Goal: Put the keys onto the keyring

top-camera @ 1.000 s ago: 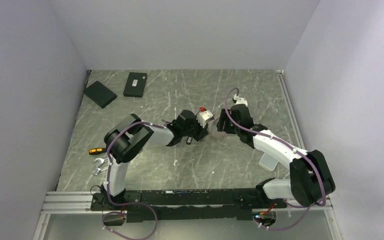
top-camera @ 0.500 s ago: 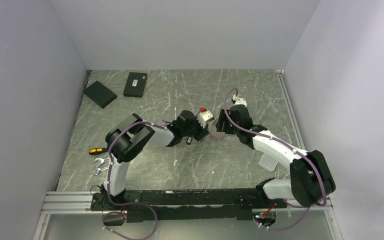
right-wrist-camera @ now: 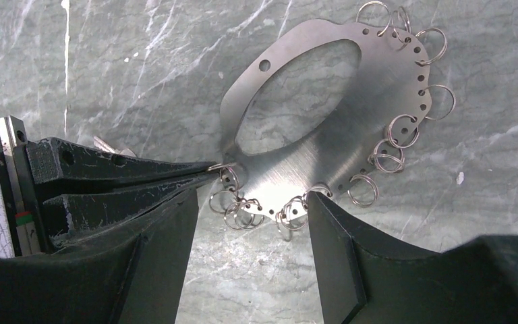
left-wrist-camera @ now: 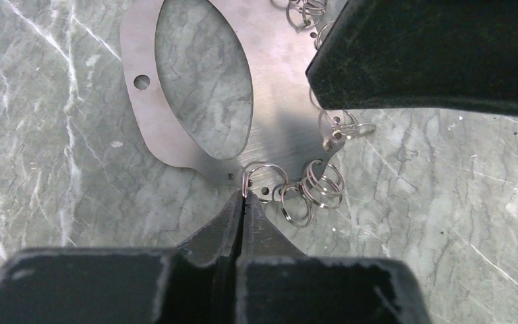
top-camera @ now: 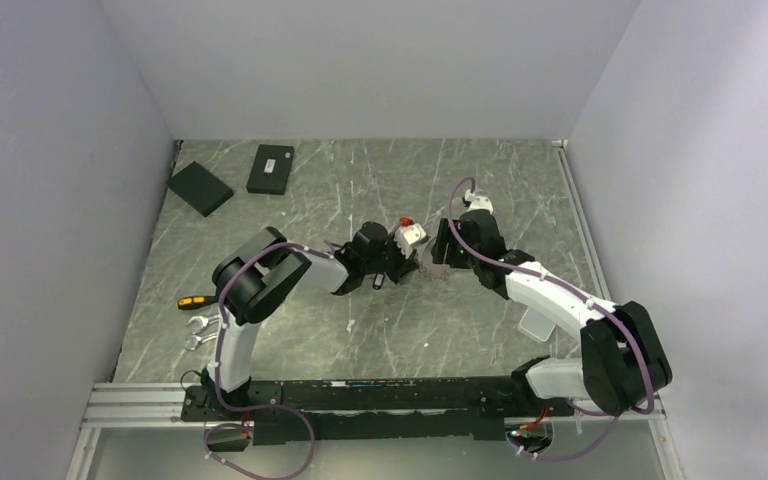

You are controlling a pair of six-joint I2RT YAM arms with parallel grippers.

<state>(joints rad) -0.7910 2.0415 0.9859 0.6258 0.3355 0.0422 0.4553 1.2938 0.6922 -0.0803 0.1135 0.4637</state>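
Black left gripper (left-wrist-camera: 244, 199) tips pinched together on a split ring (left-wrist-camera: 263, 167) at plate rim, flat steel keyring plate (right-wrist-camera: 324, 155) mid-table, long axis lower-left to upper-right in right wrist view, right gripper (right-wrist-camera: 253, 250) fingers apart astride ringed edge, top view mostly hides plate.

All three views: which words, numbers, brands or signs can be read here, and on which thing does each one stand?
No text can be read in any view.
Metal plate: bare brushed metal, no marking among its holes and split rings.
Right-hand black box: a small pale mark on its top, too small to read.
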